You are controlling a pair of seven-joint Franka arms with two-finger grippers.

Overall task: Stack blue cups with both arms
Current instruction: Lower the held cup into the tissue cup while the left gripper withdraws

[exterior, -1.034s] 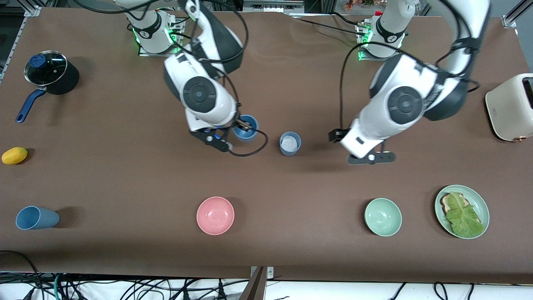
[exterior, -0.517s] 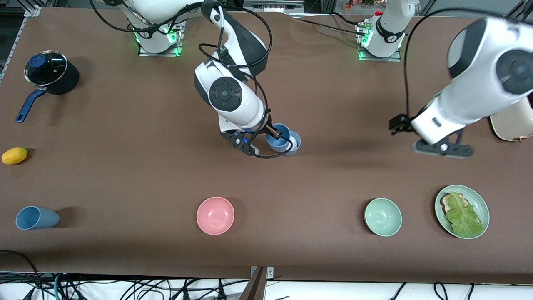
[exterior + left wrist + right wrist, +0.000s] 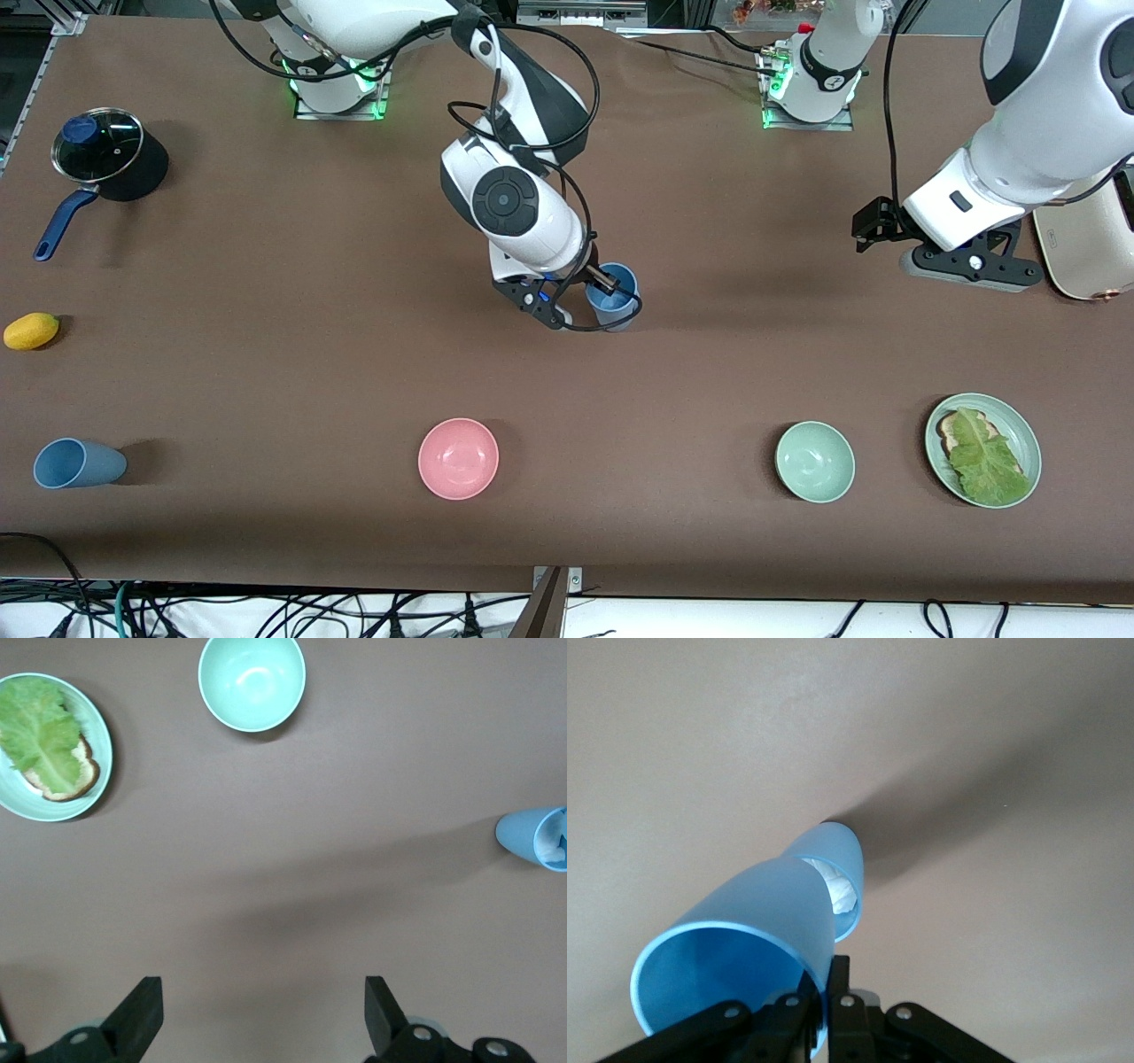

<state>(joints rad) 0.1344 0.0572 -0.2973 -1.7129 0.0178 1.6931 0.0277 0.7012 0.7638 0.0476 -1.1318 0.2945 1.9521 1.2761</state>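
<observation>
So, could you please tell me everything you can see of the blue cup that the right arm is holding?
The held cup is a plain, handleless, tapered tumbler of matte light blue plastic, open and empty as far as its mouth shows. The right tool is shut on its rim, one finger inside and one outside. It hangs tilted, its base lowered toward the mouth of a second blue cup, which stands on the brown table with something white and crumpled inside. Whether the two cups touch cannot be told.

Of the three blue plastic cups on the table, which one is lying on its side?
The slate blue plastic cup at the right arm's end of the table, near the front camera, lies on its side. The others are mid-table: one in the right gripper, one standing beneath it.
</observation>
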